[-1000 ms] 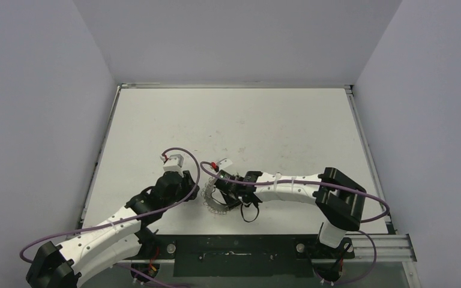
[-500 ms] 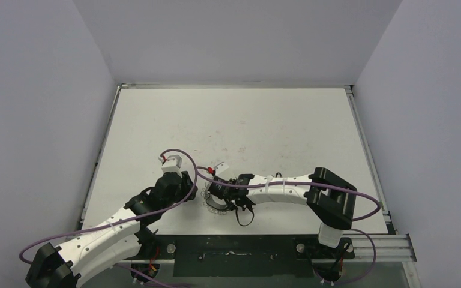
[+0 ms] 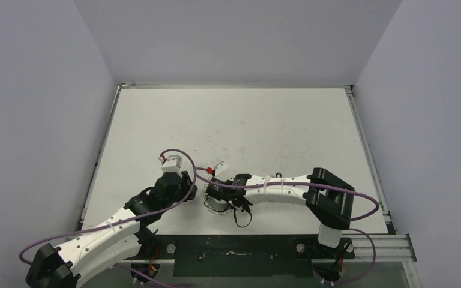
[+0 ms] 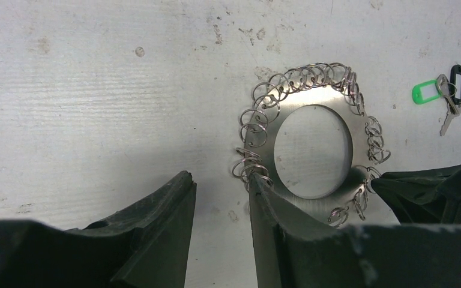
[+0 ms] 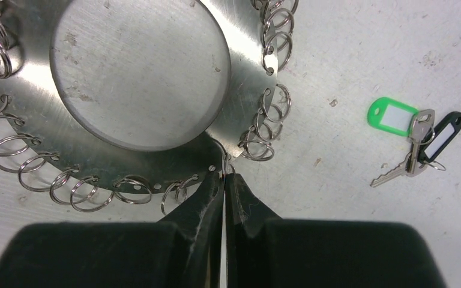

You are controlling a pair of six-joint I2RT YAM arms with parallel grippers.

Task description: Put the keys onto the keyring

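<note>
Right wrist, right claw (image 5: 224, 177) closed, touching keyring (image 5: 240, 90)

The left arm (image 3: 105, 231) and right arm (image 3: 283, 187) stretched low, wrists converging. The left gripper (image 4: 221, 195) stood with jaws parted; the right gripper (image 5: 223, 177) was pinched closed, fingertips pressed together.

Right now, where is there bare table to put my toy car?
The far half of the table, up to the back wall, is bare. Crowded: the near middle, where the left gripper and right gripper crowd the keyring, keys beside it.
</note>
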